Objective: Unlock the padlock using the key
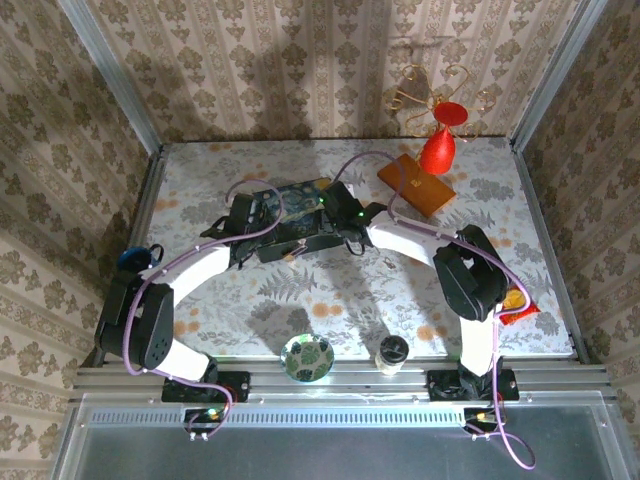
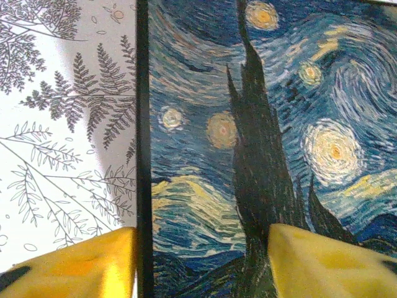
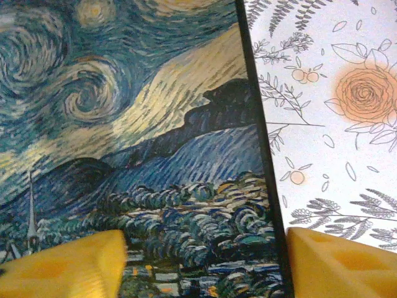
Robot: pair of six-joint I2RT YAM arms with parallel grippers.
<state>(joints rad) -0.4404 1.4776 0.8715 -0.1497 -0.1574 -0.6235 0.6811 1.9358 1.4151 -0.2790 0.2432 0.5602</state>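
- Your left gripper [image 2: 201, 251] stands wide. Its two yellow fingers [image 2: 87, 264] are well apart, with nothing clamped between them.
- Beneath that gripper runs the left edge of the painted box [image 2: 260, 124]. One finger hangs over the fern-printed tablecloth [image 2: 62, 124], just outside the box's black rim. The other hangs over the starry lid, near the dark cypress. The finger over the cloth does not touch it; you cannot tell whether the other touches the lid.
- Your right gripper [image 3: 208, 254] is also spread wide and holds nothing.
- The box's right rim passes between its fingers [image 3: 68, 264]. One finger is above the painted village and hills, the other above the floral cloth just beside the rim.
- From above, the two grippers face each other with the box between them, the left gripper at its left end and the right gripper at its right end.
- You cannot tell where the padlock or the key lies relative to either gripper. Between each pair of fingers you see the box's rim and its painted lid.
- Beyond your right gripper, farther out and to its right, a wooden board [image 1: 415, 183] carries a red cone [image 1: 437, 150] topped with gold wire curls.
- Well behind both grippers, near the arm bases, a round green-patterned tin [image 1: 307, 357] and a small dark-lidded cup [image 1: 392, 352] stand near each other.
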